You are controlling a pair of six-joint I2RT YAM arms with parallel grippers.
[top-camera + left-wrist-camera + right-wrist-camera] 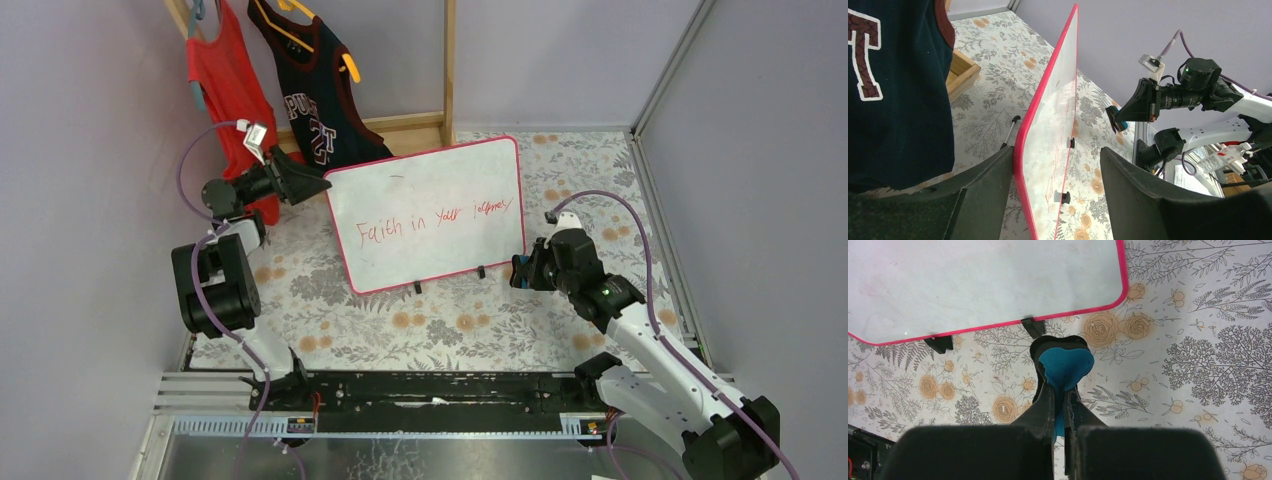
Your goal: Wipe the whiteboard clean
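Observation:
The whiteboard [430, 165] stands upright on small black feet on the flowered cloth, pink-red frame all round, red handwriting [432, 218] across its face. My left gripper [316, 181] is open and straddles the board's left edge [1020, 150]; one finger [993, 180] is against the frame behind the board, the other [1128, 185] stands well off its face. My right gripper [1062, 392] is shut on a blue eraser [1066, 365] with a black backing. It hovers just in front of the board's lower right corner [1118, 287], apart from it. The eraser [1118, 120] also shows in the left wrist view.
A red jersey [225, 80] and a dark jersey [312, 95] hang on a wooden rack [449, 70] right behind the board and my left arm. Its wooden base [962, 75] lies on the cloth. Grey walls close both sides. A black rail [420, 385] runs along the near edge.

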